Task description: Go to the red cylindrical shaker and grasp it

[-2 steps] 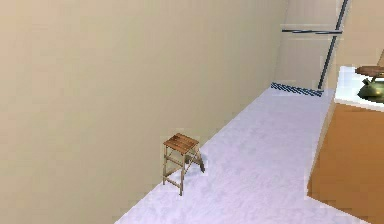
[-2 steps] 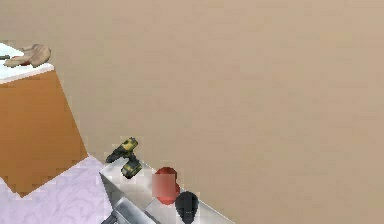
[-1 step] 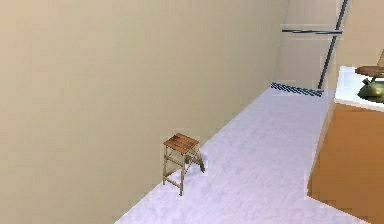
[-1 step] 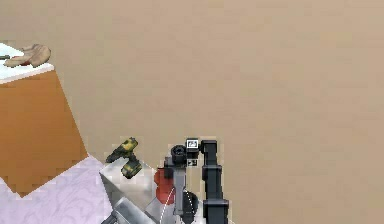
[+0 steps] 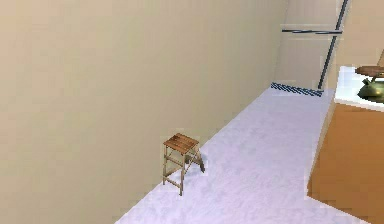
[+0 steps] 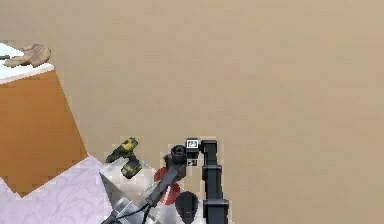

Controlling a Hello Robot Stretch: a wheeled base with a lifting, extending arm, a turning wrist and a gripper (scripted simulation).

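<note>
In the arm side view my arm [image 6: 212, 185] rises from the bottom edge, with its white marker squares [image 6: 192, 148] at the far end. The gripper [image 6: 160, 190] reaches down to the left over a low pale table [image 6: 120, 200]. A small reddish bit [image 6: 164, 177] shows right at the gripper's body, its shape too small to name. A yellow and dark object [image 6: 125, 157] lies on the table left of the gripper, and a dark bottle-like thing [image 6: 188, 208] stands by the arm. I cannot tell whether the gripper holds anything.
An orange counter [image 6: 35, 130] with a white top carries a tan object [image 6: 25, 55]. In the forward view the counter [image 5: 350, 150] carries a dark green pot [image 5: 372, 86]. A small wooden stool [image 5: 181, 160] stands by the beige wall, and a striped mat [image 5: 297, 89] lies far ahead.
</note>
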